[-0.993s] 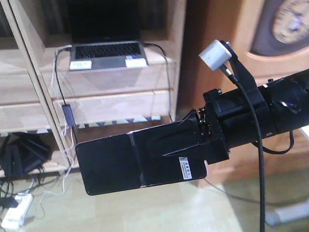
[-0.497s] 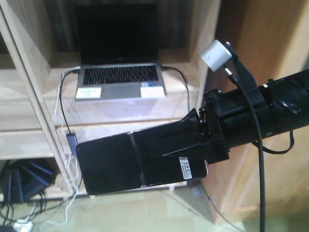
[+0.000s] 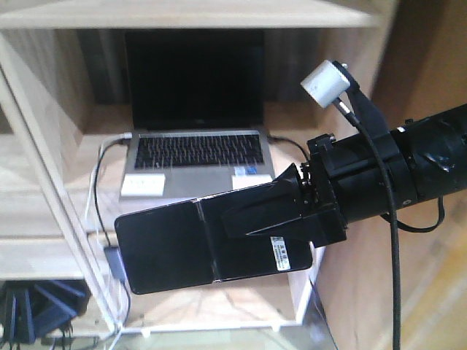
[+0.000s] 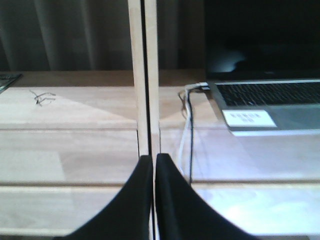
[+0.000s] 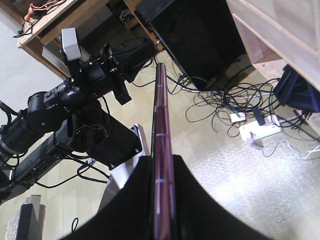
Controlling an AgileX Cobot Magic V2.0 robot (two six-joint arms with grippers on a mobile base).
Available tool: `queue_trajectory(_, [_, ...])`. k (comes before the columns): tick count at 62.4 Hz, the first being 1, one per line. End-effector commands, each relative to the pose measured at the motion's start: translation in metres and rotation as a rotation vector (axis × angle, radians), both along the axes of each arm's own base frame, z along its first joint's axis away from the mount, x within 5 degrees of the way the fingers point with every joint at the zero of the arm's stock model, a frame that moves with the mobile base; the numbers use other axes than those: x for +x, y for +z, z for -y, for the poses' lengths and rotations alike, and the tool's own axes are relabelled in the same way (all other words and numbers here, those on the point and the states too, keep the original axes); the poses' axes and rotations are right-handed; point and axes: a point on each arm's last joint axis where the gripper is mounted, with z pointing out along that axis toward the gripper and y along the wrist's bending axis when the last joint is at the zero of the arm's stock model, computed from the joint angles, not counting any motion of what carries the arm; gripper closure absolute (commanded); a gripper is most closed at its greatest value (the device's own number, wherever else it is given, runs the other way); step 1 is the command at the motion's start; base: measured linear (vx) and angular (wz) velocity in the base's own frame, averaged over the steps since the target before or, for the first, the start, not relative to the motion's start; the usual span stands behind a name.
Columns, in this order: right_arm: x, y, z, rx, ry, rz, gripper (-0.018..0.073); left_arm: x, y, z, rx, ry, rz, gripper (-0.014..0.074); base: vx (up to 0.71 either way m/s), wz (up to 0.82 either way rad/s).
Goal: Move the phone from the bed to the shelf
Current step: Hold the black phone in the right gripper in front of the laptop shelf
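Observation:
The phone (image 3: 168, 248), thin, black and glossy with a white sticker, hangs tilted in the air in front of the shelf (image 3: 44, 182). My right gripper (image 3: 228, 219) is shut on its right half. In the right wrist view the phone (image 5: 161, 115) shows edge-on with a pinkish rim, pinched between the two black fingers of the right gripper (image 5: 162, 162). My left gripper (image 4: 152, 157) is shut on nothing, pointing at a light-wood upright (image 4: 142, 75) of the shelf. The bed is out of view.
An open grey laptop (image 3: 193, 153) sits on the shelf board behind the phone, with cables running down its left side. Dark items (image 3: 36, 306) fill the lower left compartment. A white power strip (image 5: 260, 131) and tangled cables lie on the floor.
The view has closed in on the shelf: the laptop's compartment has grown and slid down and to the right in the frame. The phone stays held the same way in the right gripper.

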Motion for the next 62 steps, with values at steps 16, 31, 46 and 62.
queue_trajectory(16, [-0.0089,0.0221,0.0005,0.103,0.02,0.014,0.0561,0.0002,0.0044,-0.0002,-0.005,0.003,0.071,0.0595,0.28,0.08])
queue_trajectory(31, [-0.0089,0.0221,0.0005,0.103,0.02,0.014,0.0561,0.0002,0.0044,-0.0002,-0.005,0.003,0.071,0.0595,0.2,0.02])
queue_trajectory(46, [-0.0089,0.0221,0.0005,0.103,0.02,0.014,0.0561,0.0002,0.0044,-0.0002,-0.005,0.003,0.071,0.0595,0.11,0.02])
queue_trajectory(62, [-0.0089,0.0221,0.0005,0.103,0.02,0.014,0.0561,0.0002,0.0044,-0.0002,-0.005,0.003,0.071,0.0595,0.05,0.02])
